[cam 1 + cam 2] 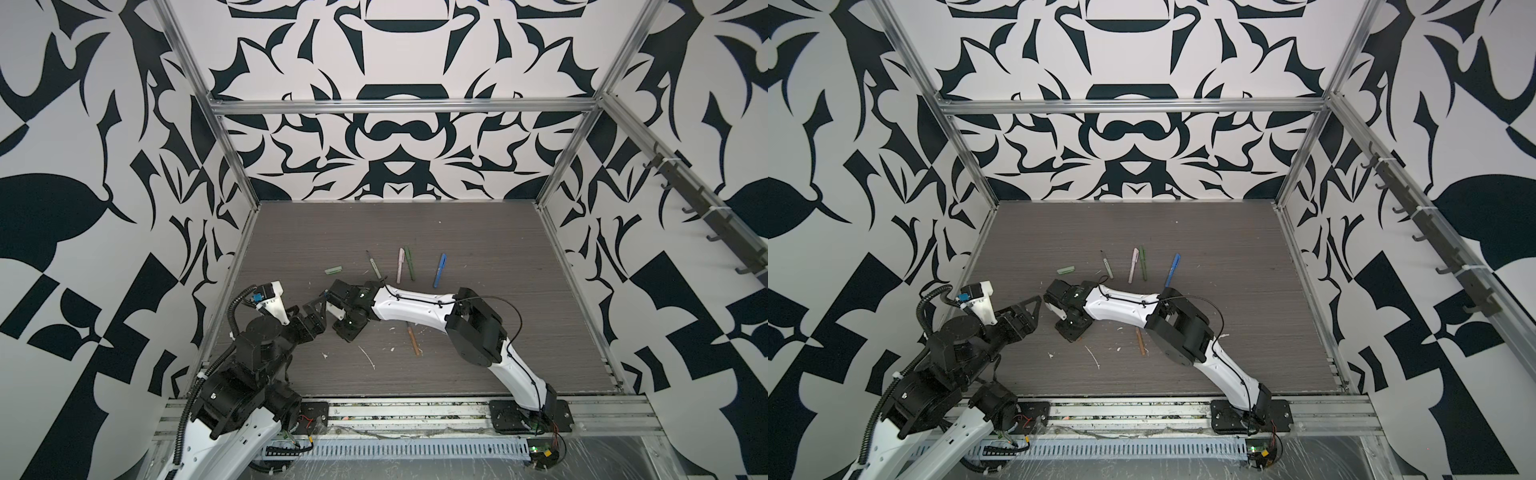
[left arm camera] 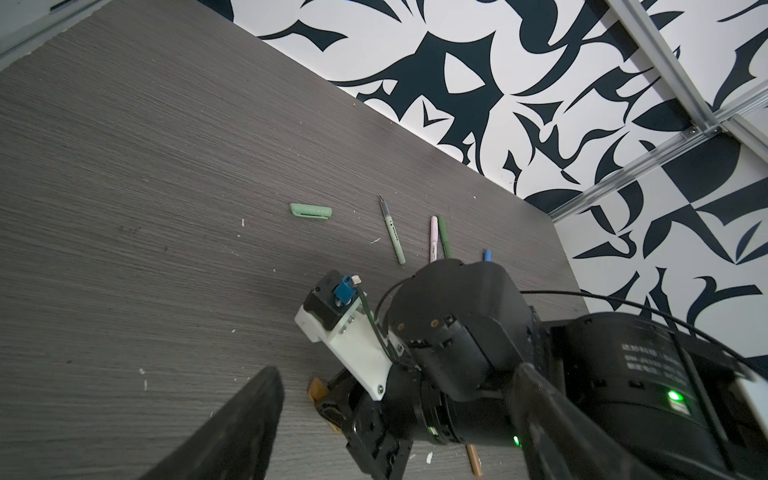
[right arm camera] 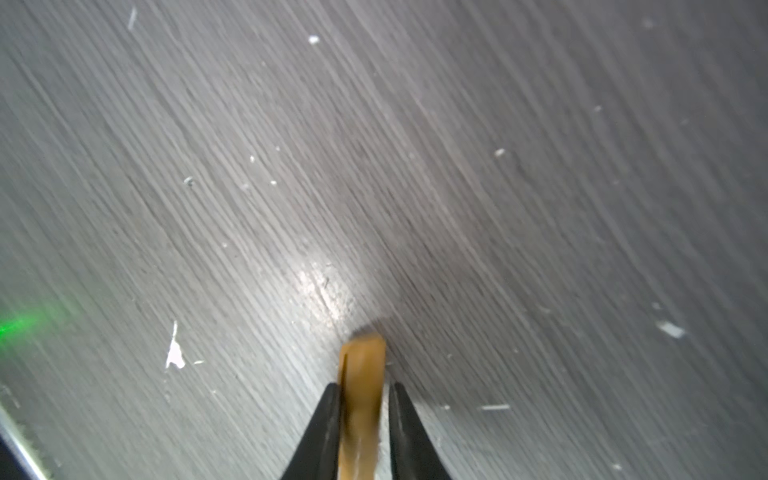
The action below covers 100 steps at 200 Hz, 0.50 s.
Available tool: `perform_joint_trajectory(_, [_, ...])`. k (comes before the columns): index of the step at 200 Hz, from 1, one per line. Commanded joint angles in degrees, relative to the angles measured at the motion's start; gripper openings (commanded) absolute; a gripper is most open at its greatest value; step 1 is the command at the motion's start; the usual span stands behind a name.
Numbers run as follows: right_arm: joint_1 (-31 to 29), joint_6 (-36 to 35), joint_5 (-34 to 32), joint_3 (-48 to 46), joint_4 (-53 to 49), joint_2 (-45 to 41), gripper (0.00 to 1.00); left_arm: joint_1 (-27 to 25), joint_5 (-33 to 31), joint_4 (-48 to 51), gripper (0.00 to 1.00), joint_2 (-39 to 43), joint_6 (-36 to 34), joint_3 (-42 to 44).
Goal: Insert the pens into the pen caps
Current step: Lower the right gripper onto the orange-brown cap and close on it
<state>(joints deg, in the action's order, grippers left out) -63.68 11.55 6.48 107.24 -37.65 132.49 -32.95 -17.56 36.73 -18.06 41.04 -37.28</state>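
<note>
Left pincer (image 1: 320, 318) gapes wide; right pincer (image 3: 361, 386) pinched narrow.

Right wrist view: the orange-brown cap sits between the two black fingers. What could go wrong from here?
1. The short orange-brown pen cap sits between the fingers of the right gripper, but the blurred picture does not prove a firm grip; it may slip when lifted.
2. The thin orange-brown pen lies partly under the right arm in both top views, so the open left gripper may bump that arm when reaching for it.
</note>
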Motion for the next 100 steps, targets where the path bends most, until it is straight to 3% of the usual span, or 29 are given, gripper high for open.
perform_joint_trajectory(1, [0.0, -0.9, -1.5, 2.4, -1.7, -0.5, 0.22, 0.2, 1.1, 0.0, 0.89, -0.4, -0.4, -1.2])
perform_joint_trajectory(100, [0.0, 0.2, -0.1, -0.6, -0.7, 0.2, 0.21, 0.2, 1.5, -0.2, 0.89, -0.9, -1.1, -1.0])
